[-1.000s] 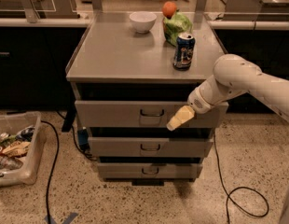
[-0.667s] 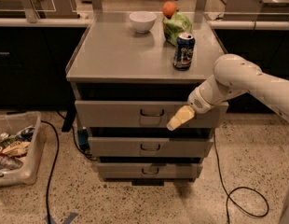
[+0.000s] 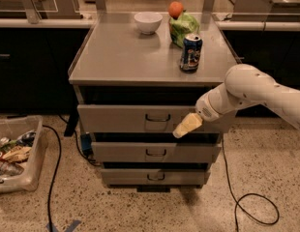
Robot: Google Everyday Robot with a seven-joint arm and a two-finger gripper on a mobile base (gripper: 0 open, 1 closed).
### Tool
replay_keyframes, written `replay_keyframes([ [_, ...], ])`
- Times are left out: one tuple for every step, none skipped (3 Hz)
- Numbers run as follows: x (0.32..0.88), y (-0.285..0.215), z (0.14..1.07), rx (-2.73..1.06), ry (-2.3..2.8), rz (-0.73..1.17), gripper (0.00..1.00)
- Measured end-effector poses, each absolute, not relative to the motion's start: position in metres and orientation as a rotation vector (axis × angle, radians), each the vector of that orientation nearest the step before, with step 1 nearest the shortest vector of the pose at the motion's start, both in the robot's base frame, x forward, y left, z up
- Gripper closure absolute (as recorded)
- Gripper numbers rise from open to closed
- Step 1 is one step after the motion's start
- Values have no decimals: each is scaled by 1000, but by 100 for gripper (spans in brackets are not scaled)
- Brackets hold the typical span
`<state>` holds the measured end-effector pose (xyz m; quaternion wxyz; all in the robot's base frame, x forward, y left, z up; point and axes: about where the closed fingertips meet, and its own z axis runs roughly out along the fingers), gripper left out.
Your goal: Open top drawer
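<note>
The top drawer (image 3: pixel 121 118) is the widest grey drawer of the cabinet, with a small dark wire handle (image 3: pixel 157 117) at its centre. Its front stands a little forward of the cabinet, with a dark gap above it. My gripper (image 3: pixel 185 126) comes in from the right on a white arm. Its cream fingertips (image 3: pixel 187 124) lie against the drawer front, just right of the handle and a little below it.
Two narrower drawers (image 3: pixel 155 152) sit below. On the cabinet top (image 3: pixel 121 57) stand a white bowl (image 3: pixel 148 22), a blue can (image 3: pixel 190 52), a green bag (image 3: pixel 185 29) and an orange (image 3: pixel 175 8). A bin of clutter (image 3: pixel 14 153) is on the floor left; cables (image 3: pixel 251 207) lie on the floor.
</note>
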<state>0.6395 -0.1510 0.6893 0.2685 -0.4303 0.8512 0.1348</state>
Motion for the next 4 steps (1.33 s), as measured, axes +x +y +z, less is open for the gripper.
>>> replay_keyframes([
  [640,-151,688,-1161,2297,366,0],
  [646,-154,670,-1169,2339,406,0],
  [646,-154,672,-1170,2341,408,0],
  [641,-154,673,-1179,2355,413,0],
])
